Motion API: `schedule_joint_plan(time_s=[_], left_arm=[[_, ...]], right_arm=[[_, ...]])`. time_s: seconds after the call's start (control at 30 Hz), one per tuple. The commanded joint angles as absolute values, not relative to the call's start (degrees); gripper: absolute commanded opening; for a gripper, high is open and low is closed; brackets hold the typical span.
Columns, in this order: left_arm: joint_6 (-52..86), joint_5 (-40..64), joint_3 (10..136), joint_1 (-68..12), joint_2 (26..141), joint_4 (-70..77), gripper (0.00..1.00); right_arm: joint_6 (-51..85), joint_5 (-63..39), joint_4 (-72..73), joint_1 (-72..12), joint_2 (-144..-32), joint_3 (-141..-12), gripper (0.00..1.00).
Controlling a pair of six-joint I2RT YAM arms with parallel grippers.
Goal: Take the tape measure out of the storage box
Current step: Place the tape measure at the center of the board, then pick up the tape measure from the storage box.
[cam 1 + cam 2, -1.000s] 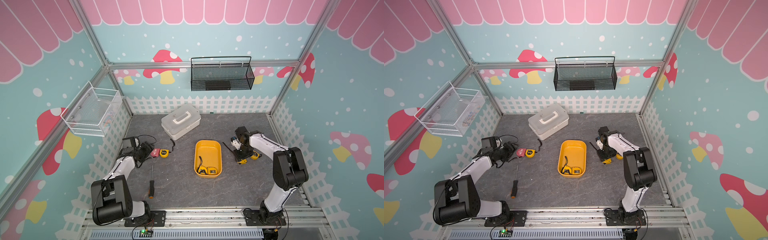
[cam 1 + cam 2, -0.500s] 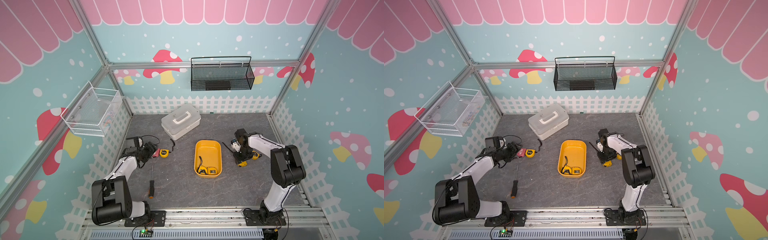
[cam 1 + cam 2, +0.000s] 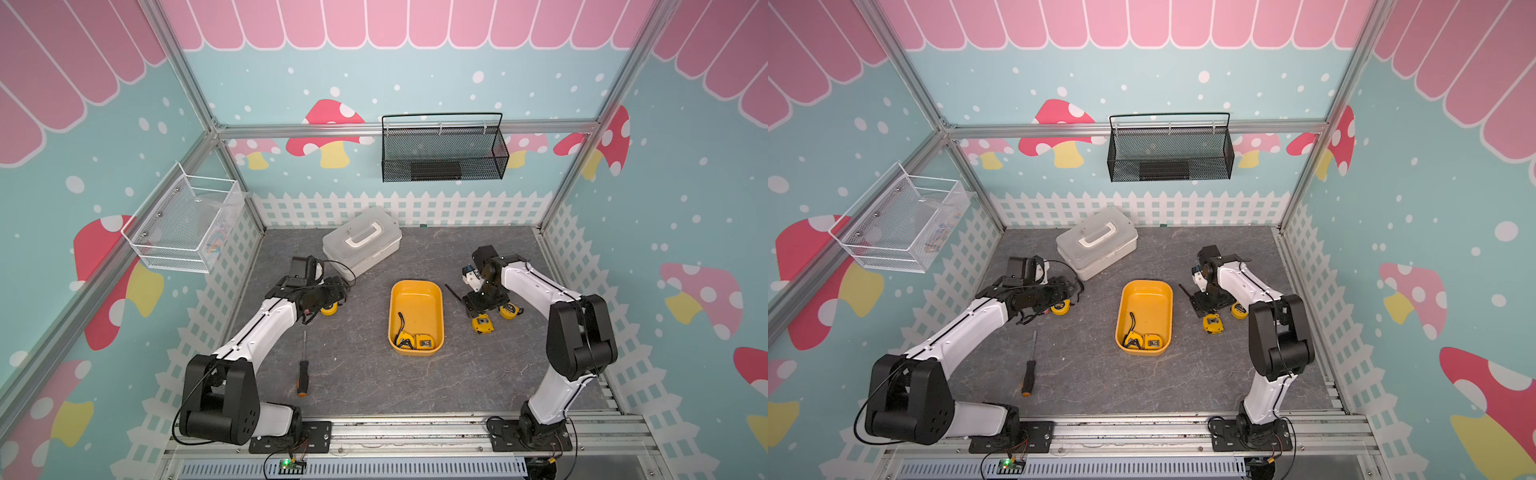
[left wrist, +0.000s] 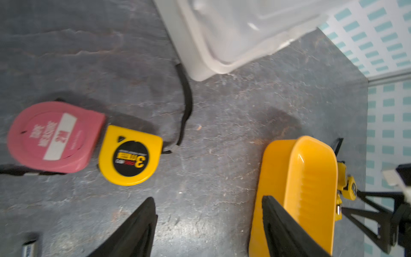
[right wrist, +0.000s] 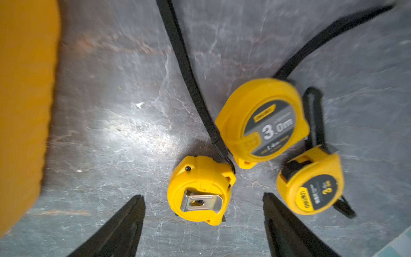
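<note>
Shifted since a second ago: left arm swung inward from the side fence toward the middle of the table; right gripper (image 5: pixel 202 195) widened from a narrower set, jaws now spread far apart and empty, straddling without touching a small clip-backed yellow tape measure (image 5: pixel 200 191) lying on the grey stone-look tabletop (image 3: pixel 353 374) just beside two other yellow tape measures. Likewise wide open and holding nothing: left gripper (image 4: pixel 207 198), over bare tabletop, apart from the yellow-orange shallow plastic storage box (image 3: pixel 415 297) with rounded corners and rolled rim. Left to remove, at the box end nearest the robot bases, side by side and apparently touching: a compact yellow tape measure with a dark squarish face (image 3: pixel 424 343) and a second yellow tape measure (image 3: pixel 402 342) trailing a black wrist strap (image 3: pixel 401 324) up the box floor. Judged rigid, hard-shelled and dense for the size, smooth enough to slip from a shallow pinch. Best taken from above across the two flat faces or the curved body, jaws set wide first; limp strap to be avoided, liable to swing or snag on the rim. Box itself light, likely to slide if nudged.
</note>
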State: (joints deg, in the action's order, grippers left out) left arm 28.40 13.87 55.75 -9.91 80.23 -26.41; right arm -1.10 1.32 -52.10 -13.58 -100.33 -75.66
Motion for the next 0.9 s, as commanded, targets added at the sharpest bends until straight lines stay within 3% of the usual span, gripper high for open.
schedule_joint_plan(time_s=[0.0,0.3,0.87], left_arm=[[23.2,10.4,59.8,-15.9,81.9,-33.1,0.76],[14.2,5.0,77.1,-35.2,94.4,-48.6,0.76],[25.8,6.7,85.9,-47.6,108.4,-53.0,0.77]], right_arm=[[-1.8,-1.5,-53.6,-13.6,-96.8,-78.9,0.84],[-1.7,-4.0,-51.0,-13.5,-97.0,-79.6,0.84],[-2.2,-5.5,-48.3,-13.6,-98.9,-76.7,0.85]])
